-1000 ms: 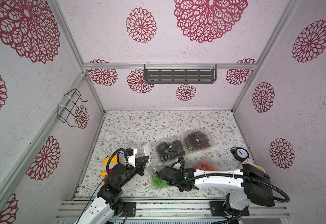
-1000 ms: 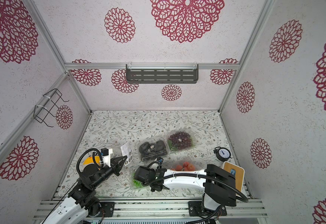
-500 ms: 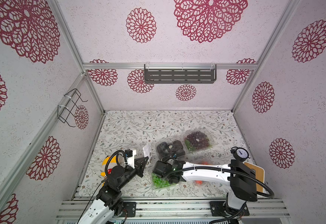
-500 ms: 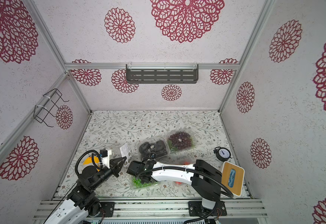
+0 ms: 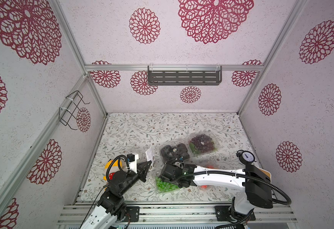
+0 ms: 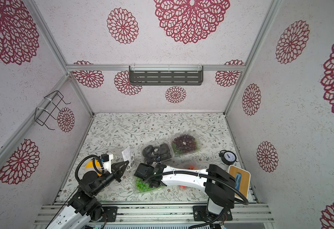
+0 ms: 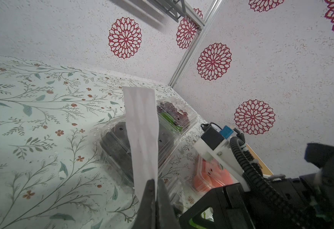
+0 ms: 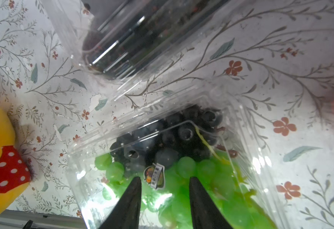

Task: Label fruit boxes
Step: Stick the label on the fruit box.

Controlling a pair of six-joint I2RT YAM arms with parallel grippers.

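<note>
Sticking looks nearly done: black box (image 5: pixel 173 153), purple box (image 5: pixel 203 143), green box (image 8: pixel 211 174) have labels (image 8: pixel 155 176); orange box (image 7: pixel 211 176) unclear. Right tool (image 8: pixel 165 179) apart, empty; left tool (image 7: pixel 155 180) pinches sticker sheet (image 7: pixel 142 128).

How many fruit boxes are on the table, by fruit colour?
black box: 1
purple box: 1
green-and-blue box: 1
orange-red box: 1
Total: 4
</note>
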